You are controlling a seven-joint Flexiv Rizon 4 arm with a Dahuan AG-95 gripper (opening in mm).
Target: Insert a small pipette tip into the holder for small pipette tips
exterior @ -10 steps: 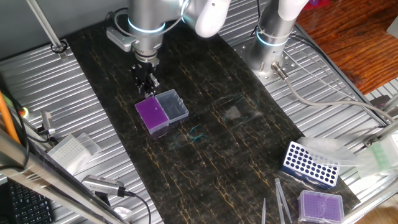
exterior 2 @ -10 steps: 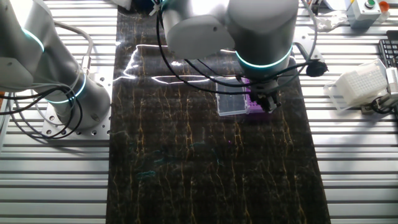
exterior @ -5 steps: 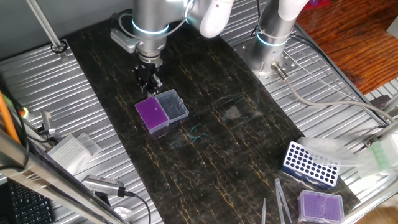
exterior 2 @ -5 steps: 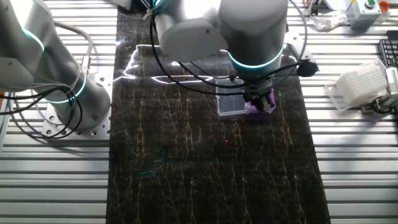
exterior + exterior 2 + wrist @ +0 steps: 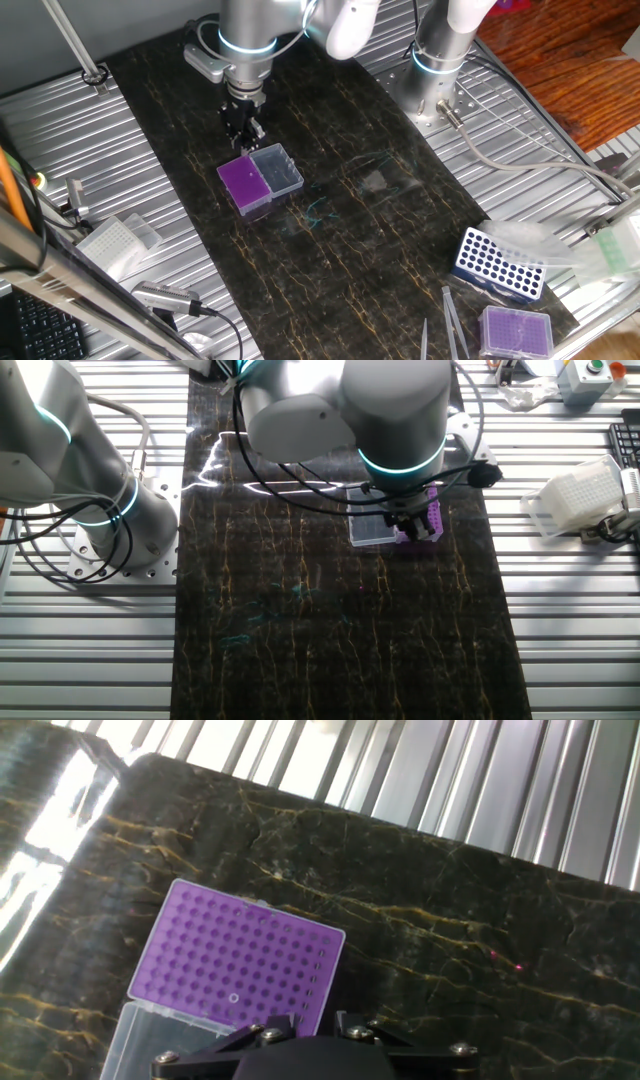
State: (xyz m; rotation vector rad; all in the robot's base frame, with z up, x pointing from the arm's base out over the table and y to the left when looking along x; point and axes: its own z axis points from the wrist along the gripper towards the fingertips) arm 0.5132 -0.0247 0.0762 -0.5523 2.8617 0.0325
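Sitting on the dark marbled mat (image 5: 330, 250), left of centre in one fixed view, the holder for small pipette tips (image 5: 244, 182) shows its vivid purple grid with the clear lid (image 5: 277, 169) folded open flat beside it. In the hand view the grid fills the lower left of the frame, and one cell near its lower middle shows a pale ring (image 5: 233, 998), probably a tip already seated there, though it is too small to be sure. Such a tip is judged very light, thin-walled and smooth, so it would bend or slip under a hard pinch; the wider upper collar is the sensible place to hold it, keeping it upright over a hole. The gripper (image 5: 243, 128) hangs just above the upper edge of the holder, and whether its fingers are apart or together cannot be told, nor whether a tip is between them. Far away at the lower right stand a blue rack (image 5: 497, 264) and a paler purple box (image 5: 516, 330).
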